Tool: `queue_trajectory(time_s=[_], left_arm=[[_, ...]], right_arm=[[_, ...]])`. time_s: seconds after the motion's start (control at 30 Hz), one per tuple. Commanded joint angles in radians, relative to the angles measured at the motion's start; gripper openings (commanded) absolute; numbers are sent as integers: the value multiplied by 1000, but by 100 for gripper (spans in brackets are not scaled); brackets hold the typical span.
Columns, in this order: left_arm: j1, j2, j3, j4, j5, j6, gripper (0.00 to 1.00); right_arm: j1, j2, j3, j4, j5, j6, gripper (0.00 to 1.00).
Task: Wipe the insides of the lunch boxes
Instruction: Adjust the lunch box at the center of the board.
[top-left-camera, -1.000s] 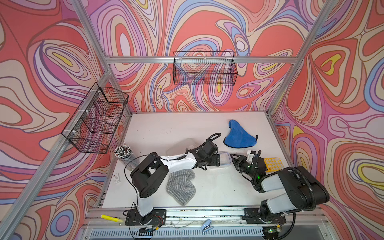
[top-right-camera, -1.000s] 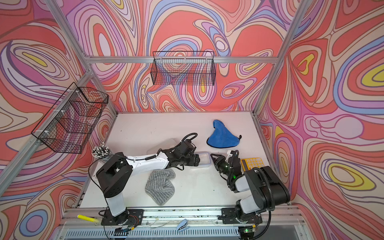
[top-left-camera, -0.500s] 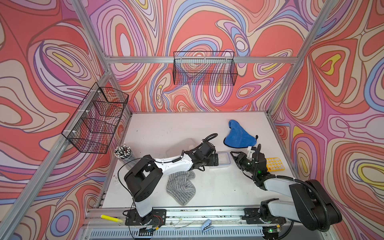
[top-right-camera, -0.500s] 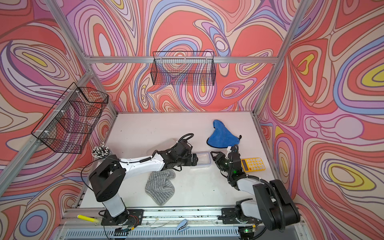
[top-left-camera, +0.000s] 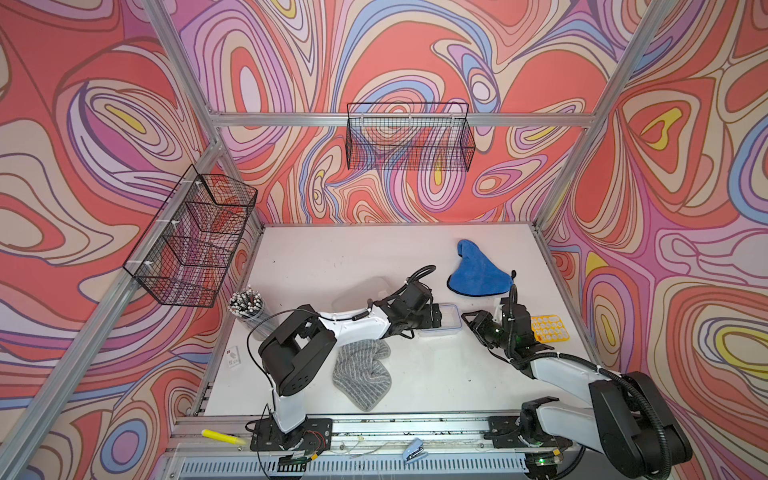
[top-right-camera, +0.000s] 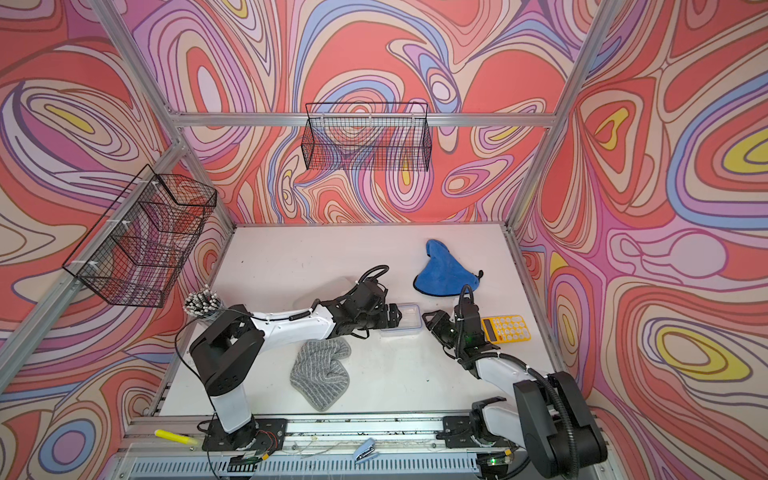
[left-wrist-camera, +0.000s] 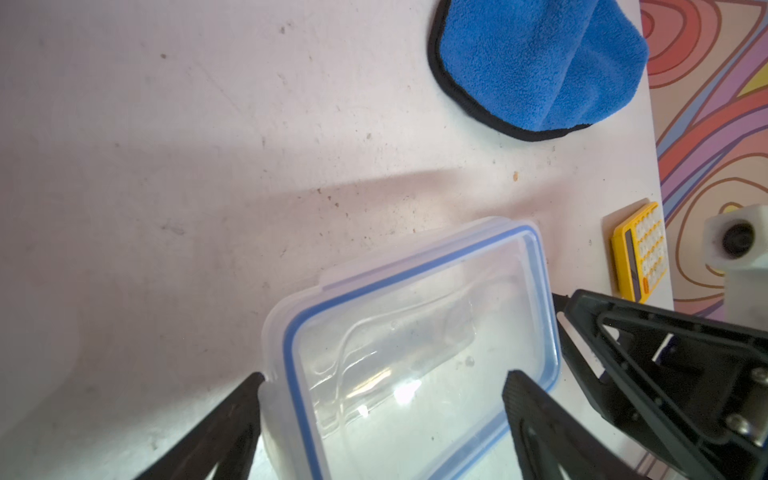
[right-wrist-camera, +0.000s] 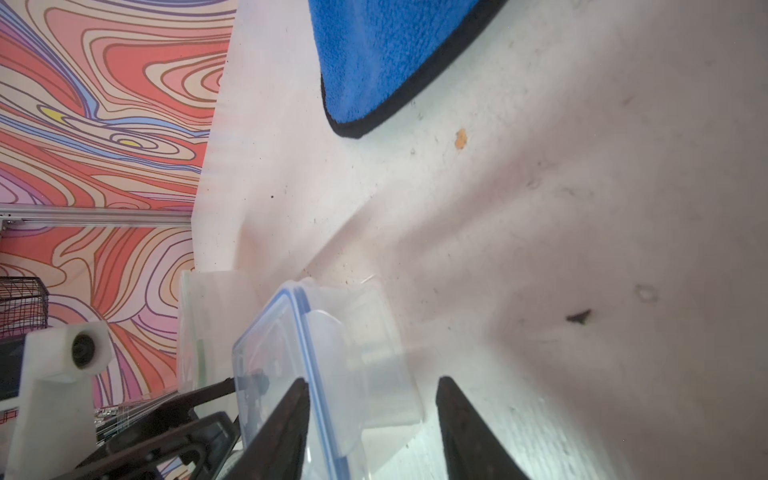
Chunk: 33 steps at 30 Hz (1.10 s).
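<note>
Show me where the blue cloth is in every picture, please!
In a top view: the blue cloth lies far right on the table.
In a top view: same spot, beyond the yellow calculator.
Left wrist: the cloth lies past the blue-rimmed lunch box.
Right wrist: cut by the picture's edge, past that box.
Shared landmark: the blue-rimmed lunch box, in all four.
</note>
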Motion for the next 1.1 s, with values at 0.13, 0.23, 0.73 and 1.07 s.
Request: queue_trajectory(time_s=[0.13, 0.23, 0.73, 1.07], left_arm=[[11, 58, 76, 45, 63, 35, 89], [10, 60, 76, 61, 72, 47, 89], [20, 123, 151, 35, 109, 67, 90], [23, -12, 28, 83, -25, 15, 91]], right_arm=[[8, -23, 5, -25, -45, -15, 49], [12, -36, 3, -37, -54, -12, 47], [49, -342, -61, -385, 16, 50, 45], [49, -392, 51, -617, 132, -24, 49]])
